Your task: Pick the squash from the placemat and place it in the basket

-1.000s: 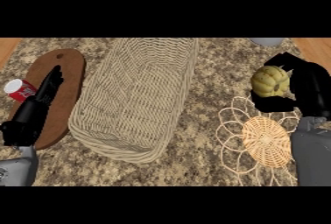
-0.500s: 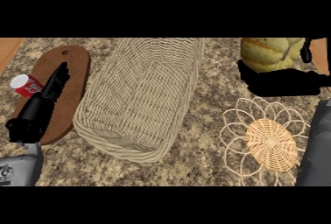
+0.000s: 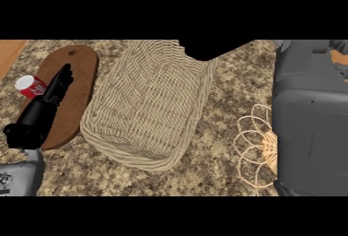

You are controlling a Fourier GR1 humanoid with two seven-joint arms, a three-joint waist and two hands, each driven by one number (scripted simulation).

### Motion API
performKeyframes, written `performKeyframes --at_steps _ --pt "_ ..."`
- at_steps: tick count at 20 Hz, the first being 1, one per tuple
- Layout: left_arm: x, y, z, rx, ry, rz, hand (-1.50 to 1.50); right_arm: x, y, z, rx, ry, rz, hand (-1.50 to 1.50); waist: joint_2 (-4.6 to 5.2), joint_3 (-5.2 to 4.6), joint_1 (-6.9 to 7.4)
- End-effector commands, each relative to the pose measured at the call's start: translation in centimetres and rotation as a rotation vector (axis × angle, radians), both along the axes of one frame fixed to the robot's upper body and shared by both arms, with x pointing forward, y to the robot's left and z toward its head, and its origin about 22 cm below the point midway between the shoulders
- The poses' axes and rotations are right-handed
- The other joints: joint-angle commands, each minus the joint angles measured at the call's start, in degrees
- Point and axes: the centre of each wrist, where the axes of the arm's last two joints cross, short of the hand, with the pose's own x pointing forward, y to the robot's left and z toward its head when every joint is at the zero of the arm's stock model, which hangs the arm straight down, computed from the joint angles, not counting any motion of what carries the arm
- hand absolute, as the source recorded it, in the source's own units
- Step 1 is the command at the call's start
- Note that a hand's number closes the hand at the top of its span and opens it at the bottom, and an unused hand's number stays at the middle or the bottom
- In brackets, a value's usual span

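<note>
Presently, the squash is not seen anywhere in the head view. It is not on the uncovered part of the placemat (image 3: 253,146) at 4 o'clock, nor inside the basket (image 3: 146,106) at centre. It is judged to be hidden in or behind the right hand (image 3: 207,50).

- The right hand is seen only as a dark shape at 12 to 1 o'clock, over the basket's far rim. Whether it is open or closed on anything cannot be told.
- The right forearm (image 3: 309,115) fills the 3 o'clock side, and most of the placemat is covered by it.
- The left hand (image 3: 46,105) is held open at 9 o'clock, fingers straight, over the brown board (image 3: 83,69). A red can (image 3: 31,86) stands just beside it.

Risks, as judged:
- Release position: the hand is placed over the rim, not over the basket's middle. If the squash is let go there, the rim could be struck and the squash could roll onto the counter (image 3: 224,87) toward 1 o'clock.
- Basket shift: the woven wall could be nudged toward 7 o'clock if the hand is lowered onto it.
- Placemat drag: the mat could be pulled along if it is brushed by the forearm on withdrawal.
- Can and board: no threat is expected while the left hand is kept idle.
</note>
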Motion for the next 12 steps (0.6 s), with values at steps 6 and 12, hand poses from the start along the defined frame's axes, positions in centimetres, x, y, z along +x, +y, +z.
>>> performKeyframes --at_steps 6,12 --pt "1.0 -0.1 0.5 -0.003 0.009 -0.015 0.0 3.5 6.3 0.0 -0.028 0.179 0.016 1.5 0.22 0.01 0.3" --pt "2.0 -2.0 1.4 0.0 -0.003 0.004 0.0 4.0 8.5 0.0 -0.087 0.319 0.012 1.5 0.05 0.04 -0.25"
